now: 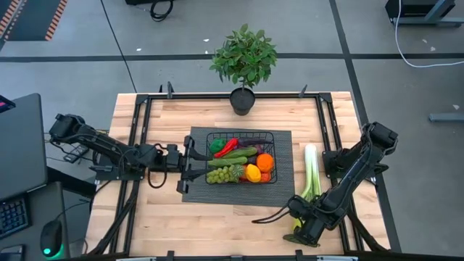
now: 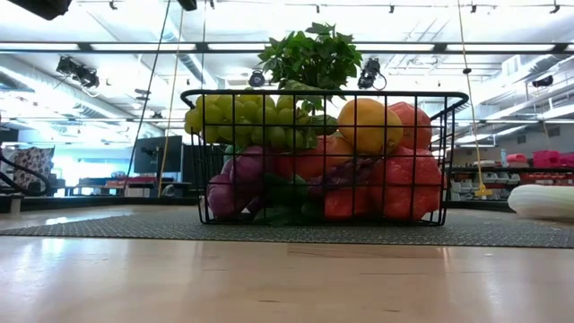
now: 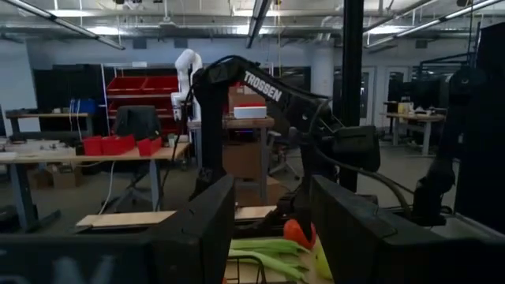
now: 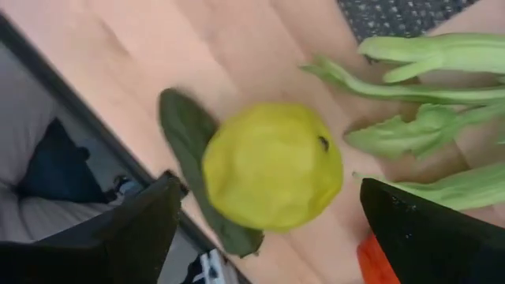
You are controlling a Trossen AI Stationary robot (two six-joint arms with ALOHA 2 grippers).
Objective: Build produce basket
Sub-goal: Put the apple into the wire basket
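Yellow lemon (image 4: 272,166) sits between the right gripper's (image 4: 268,221) spread-open fingers at lower right of the high view, well apart from the centre basket (image 1: 241,135); closing off-centre could squirt it off the table edge.

Basket (image 1: 240,135) piled full (plant (image 1: 243,56) behind); front table (image 1: 210,221) seemingly open.

Grey floor (image 1: 72,65) surrounds the table; red bins (image 3: 118,144) crowd a workbench beneath ceiling lights.

Two dark jointed arms, black cables, white "TROSSEN" lettering (image 3: 263,85).
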